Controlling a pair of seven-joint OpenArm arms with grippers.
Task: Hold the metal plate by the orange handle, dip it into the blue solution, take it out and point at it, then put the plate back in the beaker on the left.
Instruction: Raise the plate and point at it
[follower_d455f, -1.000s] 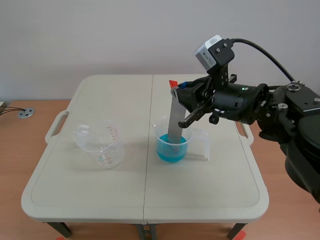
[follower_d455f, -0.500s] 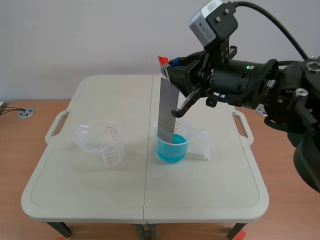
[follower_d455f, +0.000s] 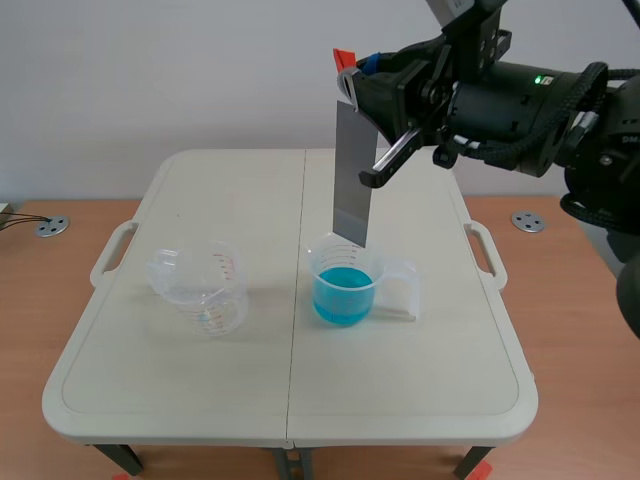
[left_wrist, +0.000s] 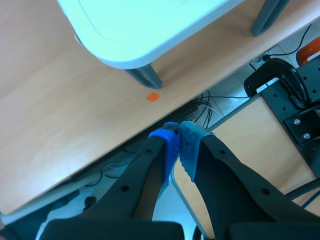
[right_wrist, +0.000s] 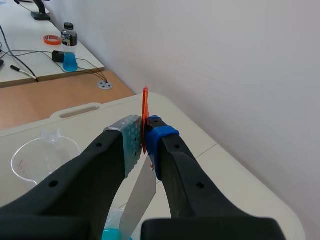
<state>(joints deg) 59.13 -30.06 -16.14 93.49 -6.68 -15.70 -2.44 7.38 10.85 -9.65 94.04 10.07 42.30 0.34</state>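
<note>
Pinching orange handle (follower_d455f: 343, 57), right hand (follower_d455f: 352, 76), metal plate (follower_d455f: 352, 170) edge just over beaker (follower_d455f: 346, 288)

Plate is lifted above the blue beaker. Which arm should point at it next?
Left. The right gripper is shut on the plate by its orange handle, so it is busy. The left gripper is shut on nothing and free to point, though it hangs off the table and must travel.

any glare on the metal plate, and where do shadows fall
Scene view: the metal plate looks evenly grey, no bright glare; only faint shadows lie on the table by the empty beaker and the beaker of blue liquid. Right wrist view: the plate's lower part reflects pale light.
</note>
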